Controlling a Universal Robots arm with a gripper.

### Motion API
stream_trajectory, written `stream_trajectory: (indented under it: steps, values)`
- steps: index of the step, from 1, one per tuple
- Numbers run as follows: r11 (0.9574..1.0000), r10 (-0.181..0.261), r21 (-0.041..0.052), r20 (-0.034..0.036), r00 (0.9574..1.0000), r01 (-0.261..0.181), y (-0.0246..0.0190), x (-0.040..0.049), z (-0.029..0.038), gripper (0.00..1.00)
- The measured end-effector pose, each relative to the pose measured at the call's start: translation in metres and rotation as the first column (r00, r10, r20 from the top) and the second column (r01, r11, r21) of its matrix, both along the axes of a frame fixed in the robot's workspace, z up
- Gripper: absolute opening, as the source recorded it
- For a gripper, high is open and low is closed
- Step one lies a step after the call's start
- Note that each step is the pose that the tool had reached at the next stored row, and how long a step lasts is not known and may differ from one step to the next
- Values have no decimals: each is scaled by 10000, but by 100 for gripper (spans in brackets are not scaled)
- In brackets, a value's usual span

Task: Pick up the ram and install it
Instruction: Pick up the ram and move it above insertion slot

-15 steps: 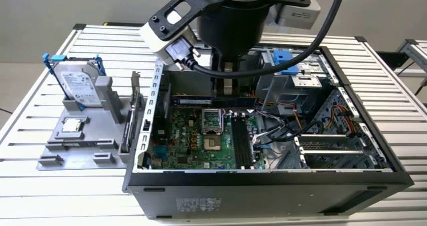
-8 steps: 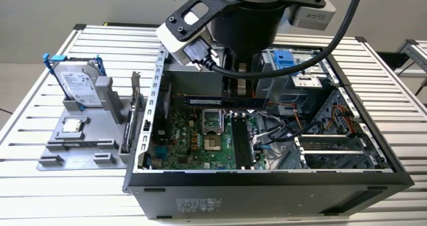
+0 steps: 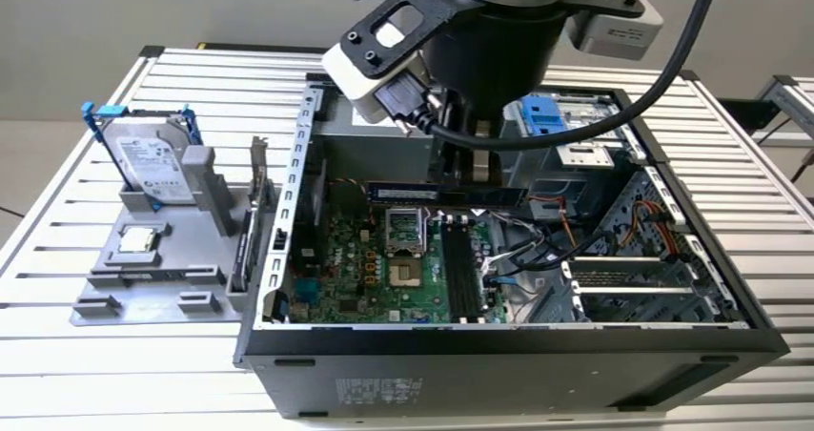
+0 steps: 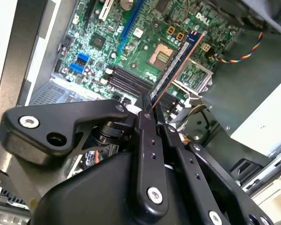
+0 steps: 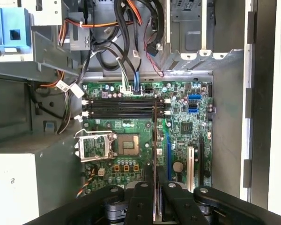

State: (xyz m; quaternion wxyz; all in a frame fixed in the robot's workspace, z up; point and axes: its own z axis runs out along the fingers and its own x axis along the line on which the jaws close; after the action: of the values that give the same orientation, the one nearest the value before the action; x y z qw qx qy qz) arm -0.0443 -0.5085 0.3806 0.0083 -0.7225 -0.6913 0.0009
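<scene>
1. My claw is at the upper centre of the exterior view. It is above the open computer case, which takes up the middle and the exterior view's right of the slatted metal surface.
2. The claw is clamped on the ram. In both wrist views my two black fingers press on the flat faces of the stick, one on each side.
3. In the exterior view the ram sits level at the centre of the frame, above the case. It runs from the exterior view's left to its right, with my claw gripping it near the middle of its length.
4. The green motherboard lies below the ram. The ram hangs near the upper end of the square CPU socket and of the black memory slots.
5. Those slots run up and down the exterior frame while the ram runs across it, so the stick is crosswise to them and sits in none of them.
6. In the second wrist view the ram juts out from between my fingertips over the board, with a copper-coloured strip along one long edge. Its far end is close to the socket.
7. In the first wrist view I see the ram edge-on as a thin line that crosses the memory slots.
8. At the exterior view's left, well apart from my claw, a grey tray rests on the surface. A silver hard drive in a blue frame stands upright in it, and a small square CPU chip lies flat in it.
</scene>
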Motion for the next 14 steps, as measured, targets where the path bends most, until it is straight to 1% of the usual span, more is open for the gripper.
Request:
stream_trajectory:
  steps: [9, 14]
  values:
    - [10000, -85, 0, 0, 10000, 85, 0, 182, 0, 0]
    - [10000, -86, 0, 1, 10000, 86, 0, 253, 0, 0]
